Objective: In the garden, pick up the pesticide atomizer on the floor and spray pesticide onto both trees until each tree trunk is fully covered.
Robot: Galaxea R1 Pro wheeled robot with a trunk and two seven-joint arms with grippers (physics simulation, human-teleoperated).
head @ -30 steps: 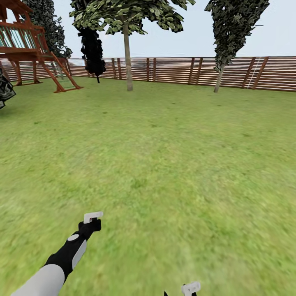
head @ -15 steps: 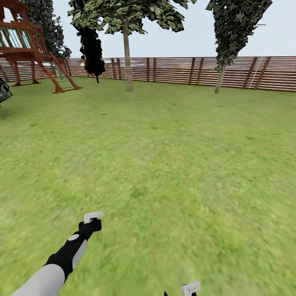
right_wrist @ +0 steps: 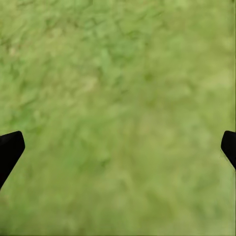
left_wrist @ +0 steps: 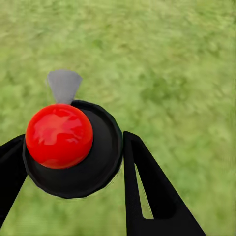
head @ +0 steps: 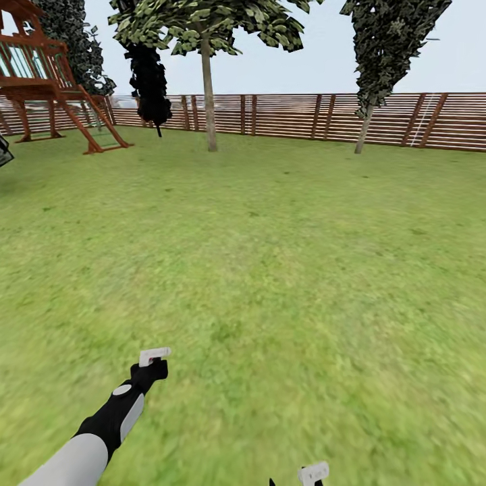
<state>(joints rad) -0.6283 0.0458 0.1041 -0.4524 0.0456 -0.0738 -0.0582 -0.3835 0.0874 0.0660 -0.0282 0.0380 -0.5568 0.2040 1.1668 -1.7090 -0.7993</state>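
A: Where's the atomizer?
B: At the left hand. Lawn [head: 270,256] ahead, fence [head: 283,115] far off. The atomizer, a black disc with a red ball [left_wrist: 59,135], sits between the left hand's [head: 154,356] fingers; whether it's gripped is unclear. Right hand [head: 312,474] released.
A: Handling?
B: Likely light, stiff, tiny: pinch the dark body, nozzle free.

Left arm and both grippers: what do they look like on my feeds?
The left arm has a pale grey sleeve, then black casing with a light grey panel. The left gripper is whitish tipped; its wrist view shows black fingers. The right gripper has a whitish tip too.
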